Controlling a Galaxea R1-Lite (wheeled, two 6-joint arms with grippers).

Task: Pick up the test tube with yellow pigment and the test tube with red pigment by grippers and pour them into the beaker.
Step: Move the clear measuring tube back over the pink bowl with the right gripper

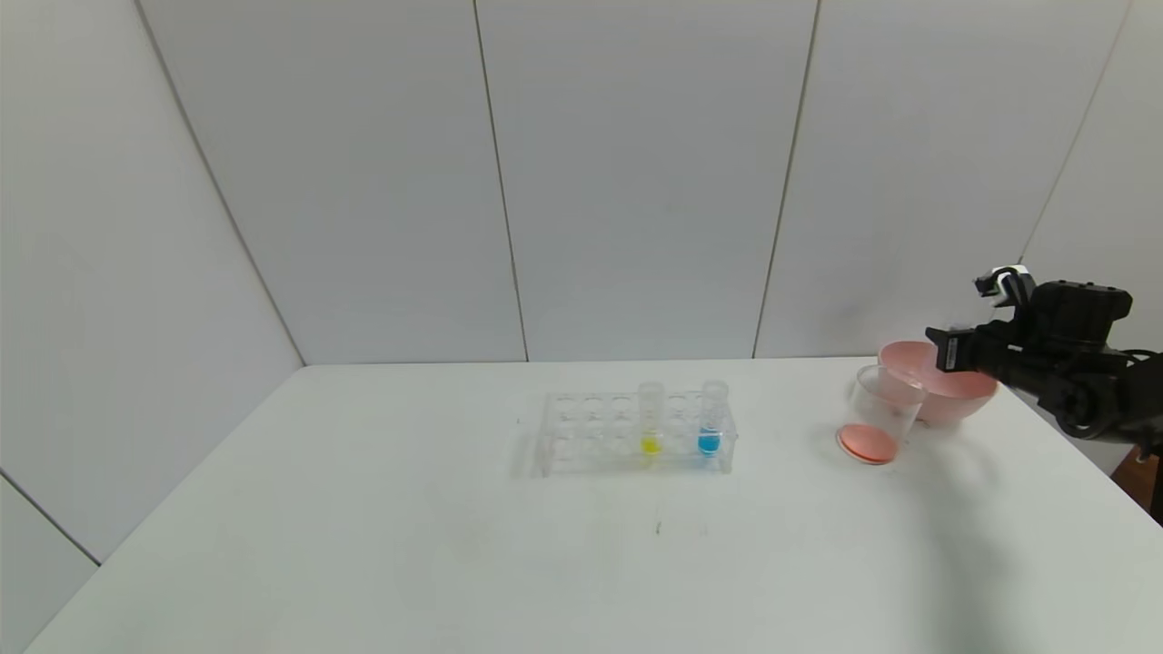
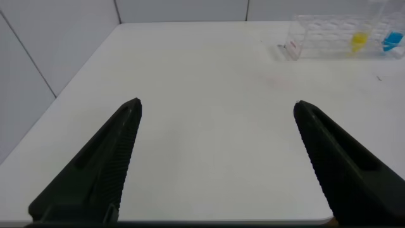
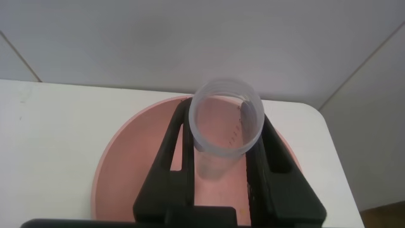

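So on the left, the black two-fingered left gripper (image 2: 216, 120) isn't showing up in the head view at all; its own wrist camera is showing its ribbed fingers (image 2: 120, 136) spread wide apart with nothing between them, hanging over the bare near-left part of the white table (image 1: 363, 545).

Moving toward the middle, the clear plastic tube rack (image 1: 634, 434) is sitting on the table with two tubes standing upright in it. The small clear test tube with yellow pigment in its tip (image 1: 651, 420) is sitting in a slot right of the rack's centre, and a similar clear tube with blue liquid (image 1: 711, 419) is standing near the rack's right end. The left wrist view is catching the same rack (image 2: 329, 38) far off across the table.

Further right, the clear straight-sided beaker (image 1: 877, 416) is standing on the table with a layer of orange-red liquid in its bottom, just in front of and touching (or nearly touching) the round pink bowl (image 1: 954, 395).

At the far right, the black right gripper (image 3: 223, 136) is hovering above the pink bowl (image 3: 126, 164), clamped on a small clear test tube (image 3: 226, 123) that's looking empty. The tube's open mouth is pointing toward the wrist camera and I'm not seeing any coloured liquid inside. Its fingers (image 3: 174, 149) are pressing on both sides of the tube.
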